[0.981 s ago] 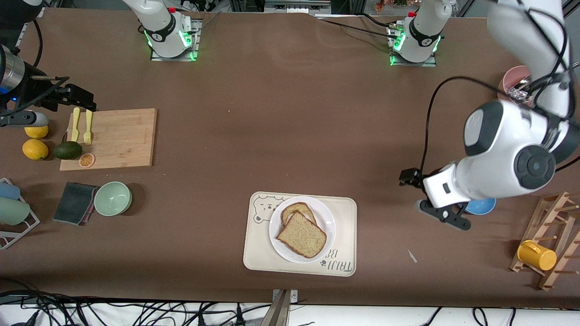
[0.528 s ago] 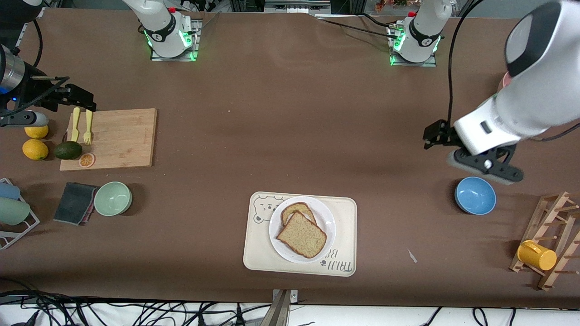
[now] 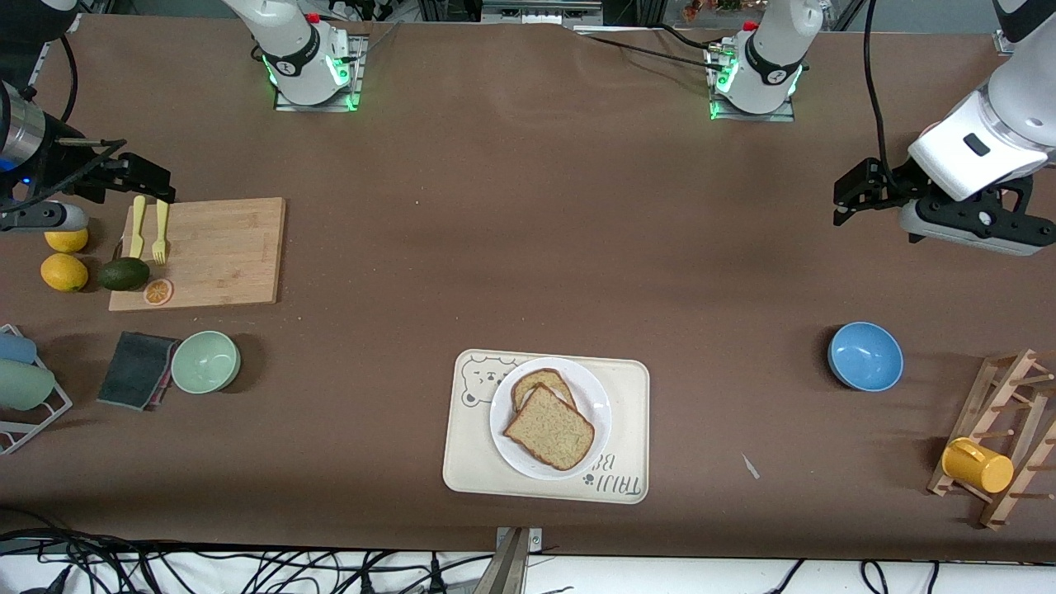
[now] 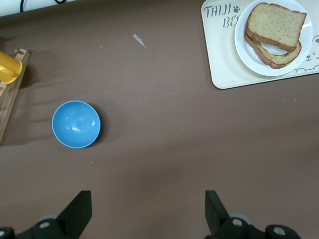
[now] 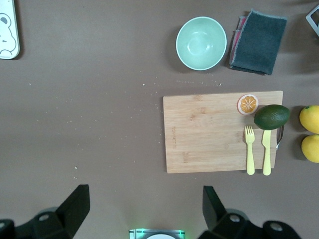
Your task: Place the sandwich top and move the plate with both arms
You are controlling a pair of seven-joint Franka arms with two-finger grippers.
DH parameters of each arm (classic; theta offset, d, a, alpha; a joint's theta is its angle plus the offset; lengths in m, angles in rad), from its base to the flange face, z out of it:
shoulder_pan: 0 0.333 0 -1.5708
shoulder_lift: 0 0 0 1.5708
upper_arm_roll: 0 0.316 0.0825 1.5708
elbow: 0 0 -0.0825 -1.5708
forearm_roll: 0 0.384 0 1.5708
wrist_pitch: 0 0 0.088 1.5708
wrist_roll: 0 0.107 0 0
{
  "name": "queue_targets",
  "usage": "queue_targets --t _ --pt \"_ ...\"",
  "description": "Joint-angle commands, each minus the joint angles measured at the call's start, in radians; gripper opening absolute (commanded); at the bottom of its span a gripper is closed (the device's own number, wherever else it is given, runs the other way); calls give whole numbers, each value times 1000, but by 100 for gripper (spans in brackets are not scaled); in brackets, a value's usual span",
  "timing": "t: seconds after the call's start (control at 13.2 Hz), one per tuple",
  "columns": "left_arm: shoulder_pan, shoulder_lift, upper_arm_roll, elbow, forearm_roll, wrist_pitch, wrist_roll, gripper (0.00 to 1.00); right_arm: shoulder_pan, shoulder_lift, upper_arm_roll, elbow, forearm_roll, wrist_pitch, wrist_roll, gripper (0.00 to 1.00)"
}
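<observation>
The sandwich top [image 3: 550, 427] [image 4: 275, 24], a brown speckled slice, lies askew on a lower bread slice [image 3: 540, 383] on the white plate [image 3: 596, 398] [image 4: 242, 49]. The plate rests on a cream bear-printed tray [image 3: 466, 462] [image 4: 224, 69] near the table's front edge. My left gripper [image 3: 970, 229] [image 4: 148, 201] hangs open and empty, high over bare table at the left arm's end, well away from the plate. My right gripper [image 3: 41, 217] [image 5: 144, 199] waits open and empty, high over the right arm's end of the table by the cutting board.
A blue bowl [image 3: 865, 356] [image 4: 76, 124] and a wooden rack with a yellow cup [image 3: 978, 464] stand at the left arm's end. At the right arm's end are a cutting board [image 3: 206, 252] [image 5: 219, 132] with cutlery, an avocado, lemons, a green bowl [image 3: 205, 361] and a dark cloth [image 3: 136, 369].
My left arm has lifted from over the blue bowl and swung back toward the bases, uncovering the bowl. The right arm, the plate and the bread have not moved.
</observation>
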Motion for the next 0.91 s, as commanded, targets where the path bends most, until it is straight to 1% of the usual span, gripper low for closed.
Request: queue_targets --t 0.0,0.23,0.53,0.68,0.83 --pt "2 -97 -3 -159 34 92 -11 100 1 -1 0 6 5 -1 -2 100" --pt "2 -88 -3 -128 34 71 -13 100 1 -1 0 6 5 -1 -2 100" --pt "9 -88 -3 -127 34 63 -14 100 2 -1 0 6 5 -1 -2 100" --pt "10 -88 -2 -127 34 39 -16 100 1 -1 0 6 5 -1 -2 100" --pt "9 -79 -2 -97 34 36 -19 100 2 -1 0 6 5 -2 -2 100"
